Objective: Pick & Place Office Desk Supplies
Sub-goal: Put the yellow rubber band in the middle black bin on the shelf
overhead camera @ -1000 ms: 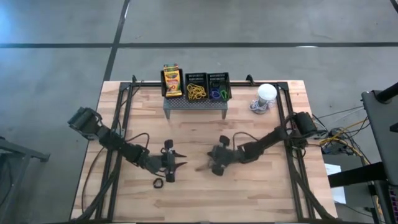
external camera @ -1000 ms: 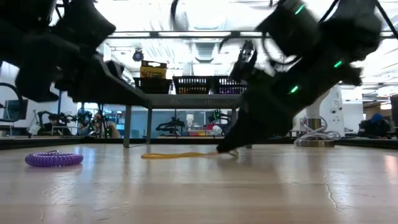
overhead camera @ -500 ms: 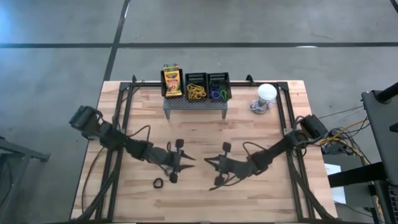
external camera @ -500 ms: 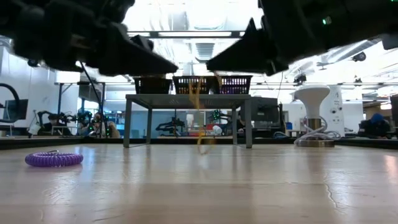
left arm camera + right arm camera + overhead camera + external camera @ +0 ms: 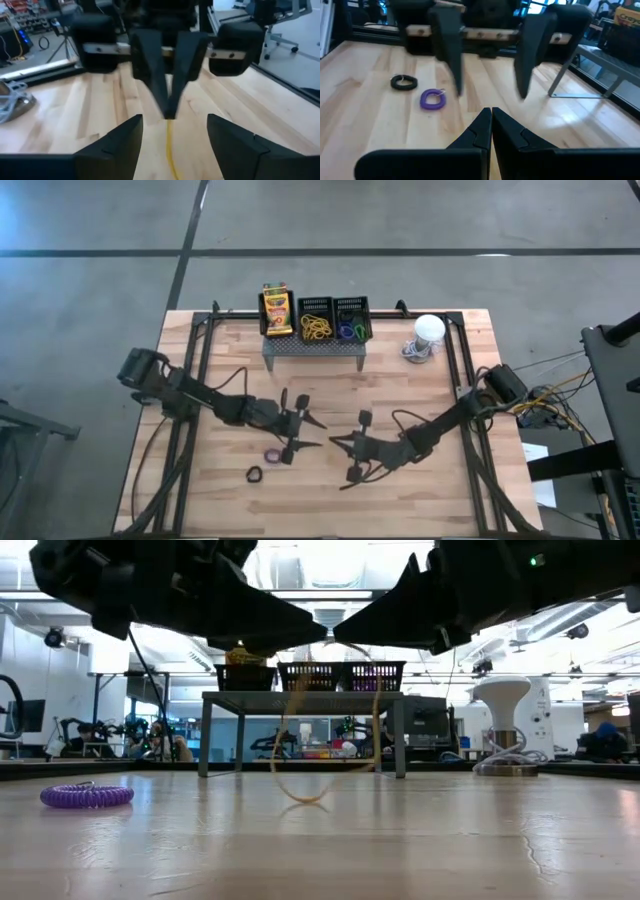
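The tabletop (image 5: 440, 490) carries both arms near its middle, tips facing each other. At its far edge the grey perforated stand (image 5: 315, 346) holds the crayon box (image 5: 276, 310) and two mesh bins (image 5: 333, 318) with loops already inside; a white ball-like object (image 5: 428, 330) sits toward the far right corner.

The left gripper (image 5: 311, 433) hovers just left of centre with its fingers spread wide. The right gripper (image 5: 338, 444) faces it, fingers pressed together on the thin yellow loop (image 5: 325, 720), which hangs from the pinch as a stretched oval, its lowest part close to the wood.

This looks like a hand-over of the loop between arms, and several things could go wrong. The loop is thin and floppy: if the left fingers (image 5: 117, 145) close beside it and not around it, they would catch nothing. If the right gripper lets go before the left has a hold, the loop would drop onto the tabletop. The two sets of tips are very near, so a small misalignment could knock them together.

The purple loop (image 5: 272, 454) and the black loop (image 5: 254, 474) lie nearer the front edge, left of centre, not yet sorted; a low left arm sweep could scatter them.
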Robot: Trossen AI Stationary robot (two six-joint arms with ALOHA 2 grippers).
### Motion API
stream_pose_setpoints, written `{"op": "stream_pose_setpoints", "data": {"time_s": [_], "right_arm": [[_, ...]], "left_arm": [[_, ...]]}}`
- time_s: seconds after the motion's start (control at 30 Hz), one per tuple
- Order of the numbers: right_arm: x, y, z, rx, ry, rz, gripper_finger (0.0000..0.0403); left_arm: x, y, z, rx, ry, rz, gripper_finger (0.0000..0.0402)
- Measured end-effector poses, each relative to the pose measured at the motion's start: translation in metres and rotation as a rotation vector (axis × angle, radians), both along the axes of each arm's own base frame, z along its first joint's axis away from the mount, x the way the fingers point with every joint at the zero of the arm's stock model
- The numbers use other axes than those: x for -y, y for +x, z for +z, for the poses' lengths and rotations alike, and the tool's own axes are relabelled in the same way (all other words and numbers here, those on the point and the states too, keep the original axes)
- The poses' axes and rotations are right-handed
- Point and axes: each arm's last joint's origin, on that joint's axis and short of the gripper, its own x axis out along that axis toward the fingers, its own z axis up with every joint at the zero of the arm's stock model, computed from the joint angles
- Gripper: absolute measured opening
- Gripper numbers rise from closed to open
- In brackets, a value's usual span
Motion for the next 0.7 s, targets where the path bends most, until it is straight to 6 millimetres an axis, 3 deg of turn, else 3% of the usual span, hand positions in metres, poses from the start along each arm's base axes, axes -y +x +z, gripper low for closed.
{"op": "stream_pose_setpoints", "data": {"time_s": [0.33, 0.7], "right_arm": [[0.000, -0.001, 0.005, 0.006, -0.007, 0.005, 0.0008], [-0.002, -0.003, 0.002, -0.021, -0.004, 0.006, 0.0008]], "left_arm": [[0.007, 0.034, -0.027, -0.088, -0.052, 0.041, 0.0212], [0.005, 0.032, -0.018, -0.086, -0.045, 0.090, 0.0094]]}}
